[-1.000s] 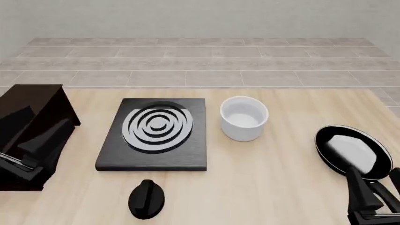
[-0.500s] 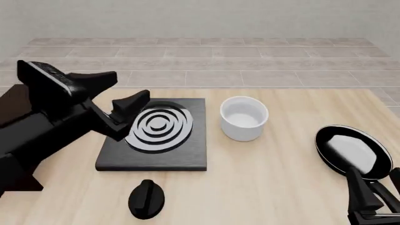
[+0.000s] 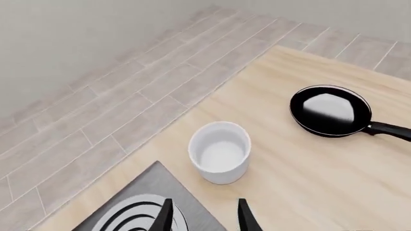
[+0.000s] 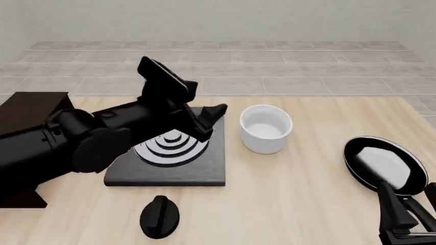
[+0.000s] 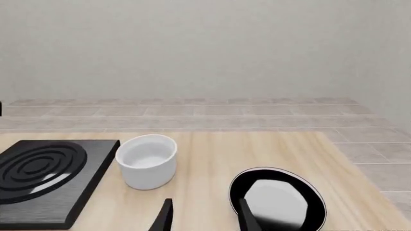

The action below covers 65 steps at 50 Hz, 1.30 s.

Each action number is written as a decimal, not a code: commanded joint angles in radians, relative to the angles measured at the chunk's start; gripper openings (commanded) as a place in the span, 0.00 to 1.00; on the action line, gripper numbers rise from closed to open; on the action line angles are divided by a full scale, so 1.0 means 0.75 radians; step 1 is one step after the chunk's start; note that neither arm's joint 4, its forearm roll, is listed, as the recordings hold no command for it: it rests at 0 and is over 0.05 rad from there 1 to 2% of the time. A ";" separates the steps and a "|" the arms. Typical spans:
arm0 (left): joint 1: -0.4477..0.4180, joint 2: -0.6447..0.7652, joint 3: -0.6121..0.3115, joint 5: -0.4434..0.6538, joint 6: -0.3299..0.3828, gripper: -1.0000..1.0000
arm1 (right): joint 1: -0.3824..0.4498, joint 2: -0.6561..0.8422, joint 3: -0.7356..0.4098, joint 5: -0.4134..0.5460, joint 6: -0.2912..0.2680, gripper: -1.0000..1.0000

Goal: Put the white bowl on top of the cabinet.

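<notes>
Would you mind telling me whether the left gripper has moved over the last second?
Yes. The left gripper has swung from beside the cabinet rightward across the stove plate, toward the white bowl, which it has not yet reached.

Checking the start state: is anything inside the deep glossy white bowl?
Nothing shows inside the deep glossy white bowl: its floor is bare white in the left wrist and front views. The near inner wall is hidden from the front.

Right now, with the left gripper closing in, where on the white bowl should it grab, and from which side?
Probably the rim: one finger inside, one outside the white bowl, coming from above on its stove-facing side. It stands upright and open, with tall straight walls. The left gripper is open beside it, over the stove plate.
</notes>
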 commanded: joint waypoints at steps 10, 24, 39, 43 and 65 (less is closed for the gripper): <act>-0.007 0.278 -0.151 -0.010 0.131 1.00 | 0.001 -0.004 -0.002 -0.001 -0.008 1.00; -0.052 0.411 -0.231 -0.018 0.213 1.00 | 0.000 -0.004 -0.006 0.004 -0.007 1.00; -0.101 0.565 -0.302 -0.042 0.330 1.00 | 0.000 -0.003 -0.003 0.002 -0.004 1.00; -0.131 0.618 -0.340 -0.019 0.383 1.00 | -0.001 0.001 0.000 0.000 0.001 1.00; -0.163 0.764 -0.465 0.019 0.528 1.00 | -0.001 0.003 -0.001 0.002 0.005 1.00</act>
